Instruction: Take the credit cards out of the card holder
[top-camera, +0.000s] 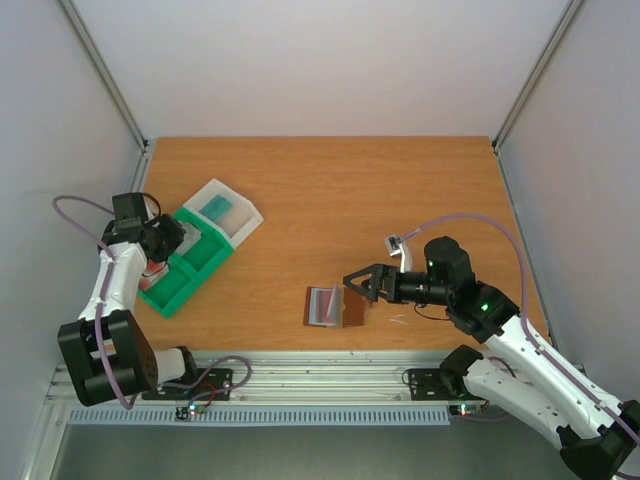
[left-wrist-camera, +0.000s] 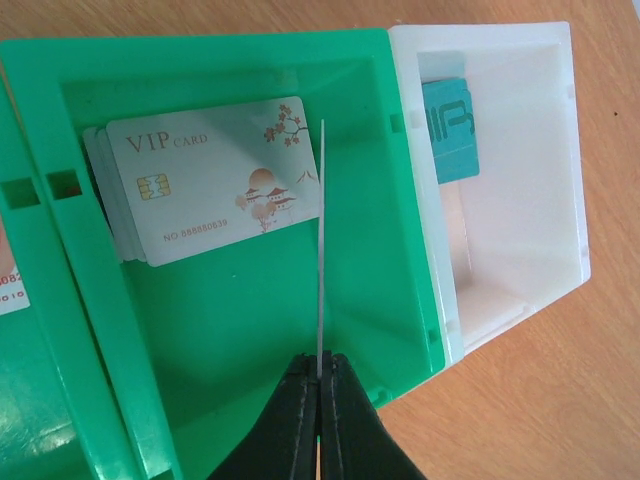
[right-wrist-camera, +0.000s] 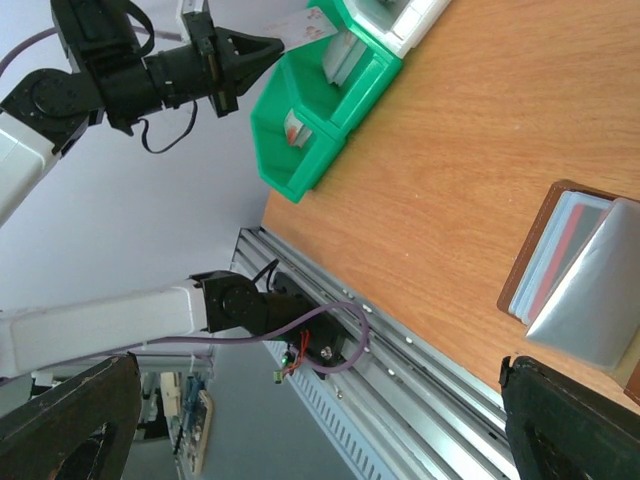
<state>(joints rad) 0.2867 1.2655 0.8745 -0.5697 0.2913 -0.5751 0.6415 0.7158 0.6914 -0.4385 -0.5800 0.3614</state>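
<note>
The card holder (top-camera: 352, 314) lies open near the table's front edge, brown with grey-blue inner faces. Credit cards are tucked in it, a red one (right-wrist-camera: 560, 248) showing among them. My right gripper (top-camera: 356, 286) hangs open just above its right half; in the right wrist view the card holder (right-wrist-camera: 524, 262) sits at the right edge just above the right finger. My left gripper (left-wrist-camera: 320, 365) is shut on a thin pale card (left-wrist-camera: 321, 250), seen edge-on, over a compartment of the green tray (left-wrist-camera: 250, 330). A teal card (left-wrist-camera: 450, 130) lies in the clear box (left-wrist-camera: 530, 200).
The green tray (top-camera: 175, 285) and the clear box (top-camera: 240, 218) stand at the left of the table. White VIP cards (left-wrist-camera: 215, 180) are stacked in the tray compartment below my left gripper. A metal rail (top-camera: 320, 375) runs along the front edge.
</note>
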